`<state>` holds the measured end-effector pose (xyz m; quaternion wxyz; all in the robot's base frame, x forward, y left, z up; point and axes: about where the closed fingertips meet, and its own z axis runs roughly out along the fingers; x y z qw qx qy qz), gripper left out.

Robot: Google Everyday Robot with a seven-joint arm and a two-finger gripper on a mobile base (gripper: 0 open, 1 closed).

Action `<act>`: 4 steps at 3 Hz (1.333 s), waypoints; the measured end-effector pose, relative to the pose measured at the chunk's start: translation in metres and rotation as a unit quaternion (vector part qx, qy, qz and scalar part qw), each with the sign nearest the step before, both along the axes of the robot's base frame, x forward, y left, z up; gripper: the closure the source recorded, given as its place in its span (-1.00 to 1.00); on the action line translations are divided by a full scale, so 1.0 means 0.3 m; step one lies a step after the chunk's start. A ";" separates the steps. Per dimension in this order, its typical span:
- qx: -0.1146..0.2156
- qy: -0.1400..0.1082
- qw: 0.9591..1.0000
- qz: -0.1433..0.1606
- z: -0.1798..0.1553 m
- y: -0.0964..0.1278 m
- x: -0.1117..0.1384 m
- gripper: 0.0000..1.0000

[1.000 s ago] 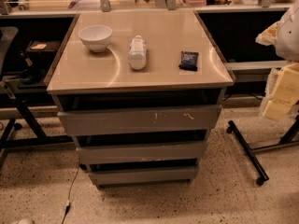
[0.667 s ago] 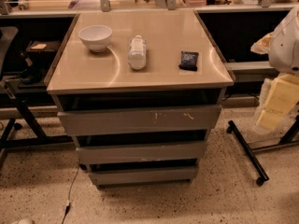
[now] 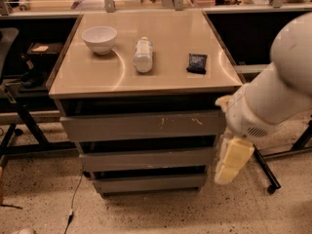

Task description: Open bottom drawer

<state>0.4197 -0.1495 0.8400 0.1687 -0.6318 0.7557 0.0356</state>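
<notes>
The bottom drawer (image 3: 151,183) is the lowest and slimmest of three grey drawer fronts under a beige-topped cabinet (image 3: 146,77); it looks pushed in. Above it sit the middle drawer (image 3: 146,159) and the tall top drawer (image 3: 144,126) with pale scratches. My white arm (image 3: 275,94) reaches in from the right. Its cream gripper (image 3: 233,161) hangs beside the cabinet's right edge, level with the middle and bottom drawers, touching nothing that I can see.
On the cabinet top lie a white bowl (image 3: 99,38), a clear plastic bottle (image 3: 143,55) on its side and a small dark packet (image 3: 197,63). A black stand leg (image 3: 265,172) is on the floor at right, a dark frame (image 3: 24,116) at left, a cable (image 3: 73,199) on the speckled floor.
My arm has swung in from the right edge toward the cabinet, and the gripper has come down and left to the drawers' right side. The drawers have not moved.
</notes>
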 end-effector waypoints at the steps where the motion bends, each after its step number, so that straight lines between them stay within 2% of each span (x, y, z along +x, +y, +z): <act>1: 0.012 0.049 0.999 0.011 -0.347 0.098 -0.001 -1.00; 2: 0.011 0.049 0.999 0.011 -0.345 0.098 -0.001 -1.00; 3: 0.038 0.055 0.998 0.016 -0.462 0.141 -0.008 -1.00; 4: 0.074 0.077 0.994 0.011 -0.739 0.210 0.004 -1.00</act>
